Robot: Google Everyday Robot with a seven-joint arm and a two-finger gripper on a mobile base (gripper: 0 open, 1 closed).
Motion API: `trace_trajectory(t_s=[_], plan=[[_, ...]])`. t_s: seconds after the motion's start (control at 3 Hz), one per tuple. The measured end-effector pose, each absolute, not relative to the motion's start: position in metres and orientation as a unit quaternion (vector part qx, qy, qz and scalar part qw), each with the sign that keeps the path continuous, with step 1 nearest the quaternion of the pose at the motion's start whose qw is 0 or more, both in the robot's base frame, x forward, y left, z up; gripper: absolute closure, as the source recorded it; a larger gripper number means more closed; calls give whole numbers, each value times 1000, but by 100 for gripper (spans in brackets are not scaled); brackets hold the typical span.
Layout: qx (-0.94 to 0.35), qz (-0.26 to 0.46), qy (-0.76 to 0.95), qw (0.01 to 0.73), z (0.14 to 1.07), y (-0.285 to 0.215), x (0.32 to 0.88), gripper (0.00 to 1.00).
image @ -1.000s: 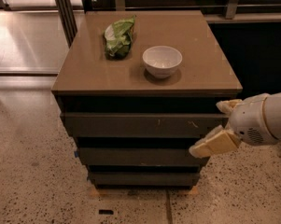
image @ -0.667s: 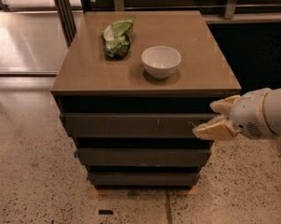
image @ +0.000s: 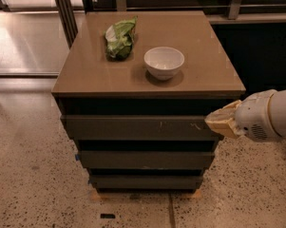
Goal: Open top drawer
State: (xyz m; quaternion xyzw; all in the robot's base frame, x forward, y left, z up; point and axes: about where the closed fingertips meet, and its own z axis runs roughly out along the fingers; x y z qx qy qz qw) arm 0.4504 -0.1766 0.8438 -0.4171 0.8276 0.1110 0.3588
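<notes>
I'm parking the gripper (image: pixel 222 122) at the right end of the top drawer (image: pixel 138 127), the widest of 3 fronts, just under the cabinet top (image: pixel 199 72). I can't tell if it's gripping anything. I'm judging the front rigid, smooth and handleless, so I'm aiming for its edge. I'm seeing no readable writing.

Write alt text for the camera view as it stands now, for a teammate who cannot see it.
The robot's hand sits at the right end of the top drawer front, on a dark three-drawer cabinet; contact cannot be confirmed. A white bowl and a crumpled green bag rest on the brown cabinet top.
</notes>
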Motion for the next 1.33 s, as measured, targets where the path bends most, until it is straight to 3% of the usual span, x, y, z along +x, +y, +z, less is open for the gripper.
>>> trace_trajectory(t_s=[0.33,1.33], plan=[[-417,111,825,364,845,-174,450,100],[-309,125,807,487,795,-161,463,100]])
